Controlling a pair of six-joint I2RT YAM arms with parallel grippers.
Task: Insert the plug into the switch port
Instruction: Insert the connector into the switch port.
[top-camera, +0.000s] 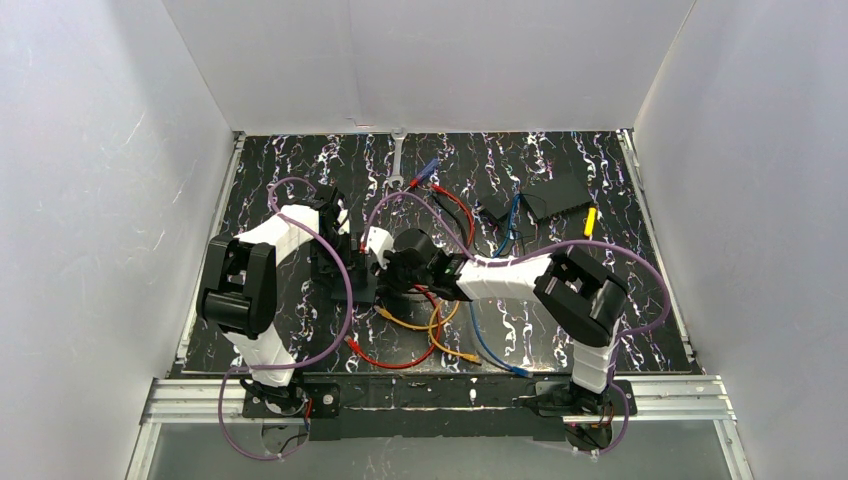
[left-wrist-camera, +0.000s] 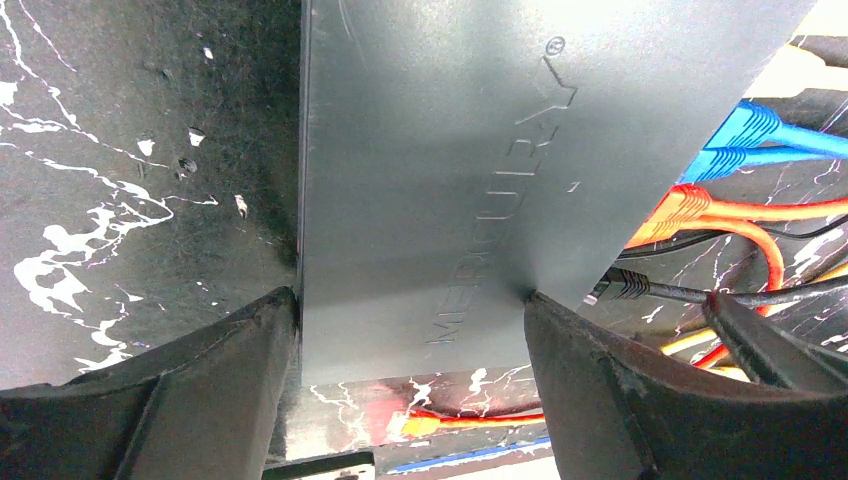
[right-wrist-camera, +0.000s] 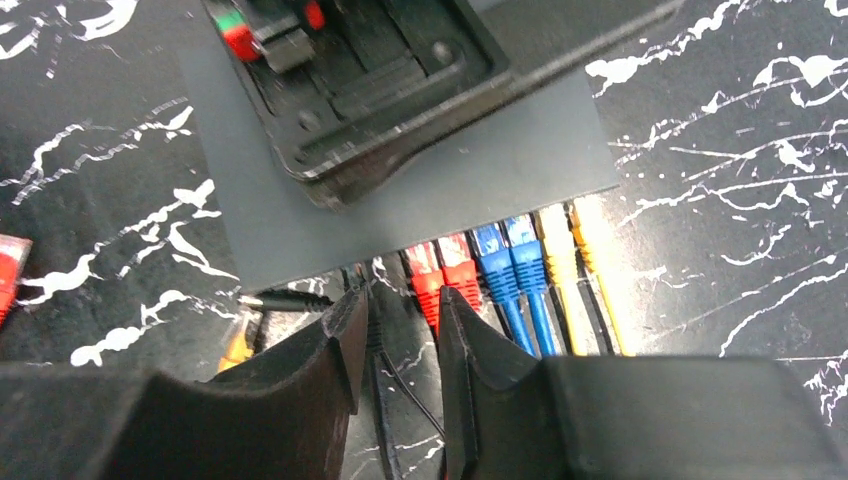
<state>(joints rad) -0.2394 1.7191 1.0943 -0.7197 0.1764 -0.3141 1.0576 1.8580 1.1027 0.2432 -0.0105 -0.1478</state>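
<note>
The switch (left-wrist-camera: 420, 150) lies flat on the dark, white-streaked bench (left-wrist-camera: 120, 150), near the middle of the top view, between the two arms. The left end effector (left-wrist-camera: 410, 300) holds it down from above. One finger is at the long side without plugs and the other rests on top of the box, low in the left wrist view.

Along the switch's edge a row of plugs sits in the sockets. There are two red plugs (right-wrist-camera: 443, 275), then two blue plugs (right-wrist-camera: 505, 255), then yellow plugs (right-wrist-camera: 560, 250), running left to right in the right wrist view.

The right end effector (right-wrist-camera: 400, 300) is released, and its fingers stand a little apart. They sit just below the red plugs, low in the middle of that view. A thin black cable (right-wrist-camera: 385, 370) runs through the gap between them, and nothing is pinched.

A small black plug (right-wrist-camera: 285, 299) lies just beside the switch's edge, left of the fingers. I cannot tell if it is in a socket.

Another flat black slab (top-camera: 560, 193) lies well apart, in the upper right of the top view.
</note>
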